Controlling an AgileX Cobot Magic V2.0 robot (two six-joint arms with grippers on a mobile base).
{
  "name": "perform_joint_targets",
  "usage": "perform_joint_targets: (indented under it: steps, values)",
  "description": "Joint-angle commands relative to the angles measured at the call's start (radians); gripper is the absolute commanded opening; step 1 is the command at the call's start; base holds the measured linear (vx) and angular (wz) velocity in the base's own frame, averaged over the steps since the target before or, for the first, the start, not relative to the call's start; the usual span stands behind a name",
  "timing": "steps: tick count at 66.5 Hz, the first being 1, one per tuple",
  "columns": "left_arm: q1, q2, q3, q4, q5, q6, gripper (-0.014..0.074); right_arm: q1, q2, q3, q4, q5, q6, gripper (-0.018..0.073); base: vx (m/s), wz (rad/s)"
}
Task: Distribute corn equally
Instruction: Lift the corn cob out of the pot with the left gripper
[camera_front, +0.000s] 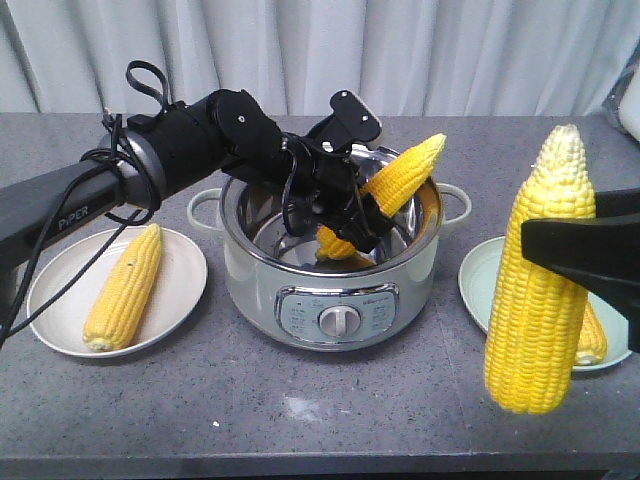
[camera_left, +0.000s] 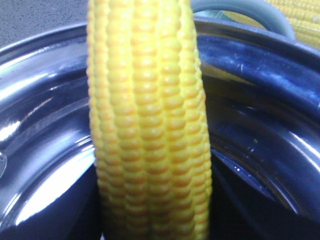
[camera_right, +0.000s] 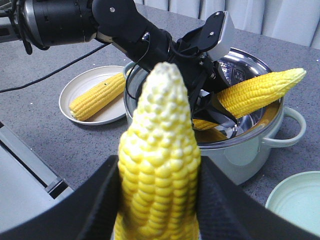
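Note:
My left gripper (camera_front: 365, 215) reaches into the steel pot (camera_front: 250, 270) and is shut on a corn cob (camera_front: 405, 175) that tilts up over the pot's right rim. In the left wrist view this cob (camera_left: 150, 130) fills the middle and the fingers show blurred on both sides of it at the bottom. Another bit of yellow (camera_front: 335, 245) shows lower in the pot; I cannot tell if it is a separate cob. My right gripper (camera_front: 545, 250) is shut on an upright cob (camera_front: 540, 300) at the front right, black fingers (camera_right: 100, 205) on both sides. One cob (camera_front: 125, 285) lies on the white plate (camera_front: 60, 300). Another cob (camera_front: 592, 340) lies on the green plate (camera_front: 475, 280), mostly hidden.
The pot is an electric cooker with a control knob (camera_front: 340, 320) and side handles (camera_front: 205, 210), standing mid-table on the grey counter (camera_front: 300, 410). The left arm's cables (camera_front: 60, 230) hang over the white plate's side. A curtain closes off the back.

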Motion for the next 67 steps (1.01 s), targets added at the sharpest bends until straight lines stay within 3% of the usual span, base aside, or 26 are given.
perform_joint_targets:
  steps: [1, 14, 24, 35, 54, 59, 67]
  values:
    - [-0.005, -0.07, -0.031, -0.039, -0.012, 0.001, 0.0269, -0.003, -0.007, -0.024, 0.041, -0.055, -0.01, 0.0244, 0.0, 0.0]
    - [-0.005, -0.117, -0.031, 0.026, 0.002, -0.01, 0.0271, -0.003, -0.007, -0.024, 0.041, -0.055, -0.01, 0.0244, 0.0, 0.0]
    - [-0.005, -0.179, -0.031, 0.092, 0.032, -0.085, 0.0271, -0.003, -0.007, -0.024, 0.041, -0.056, -0.01, 0.0244, 0.0, 0.0]
    - [-0.005, -0.272, -0.031, 0.171, 0.037, -0.225, 0.0271, -0.003, -0.007, -0.024, 0.041, -0.056, -0.01, 0.0245, 0.0, 0.0]
    - [-0.005, -0.452, -0.021, 0.412, 0.129, -0.503, 0.0271, -0.003, -0.007, -0.024, 0.041, -0.056, -0.01, 0.0244, 0.0, 0.0]
    - [-0.005, -0.512, 0.039, 0.468, 0.137, -0.571, 0.0271, -0.003, -0.007, -0.024, 0.041, -0.055, -0.01, 0.0244, 0.0, 0.0]
    - [-0.005, -0.635, 0.218, 0.509, 0.056, -0.607, 0.0271, -0.003, -0.007, -0.024, 0.041, -0.055, -0.01, 0.0244, 0.0, 0.0]
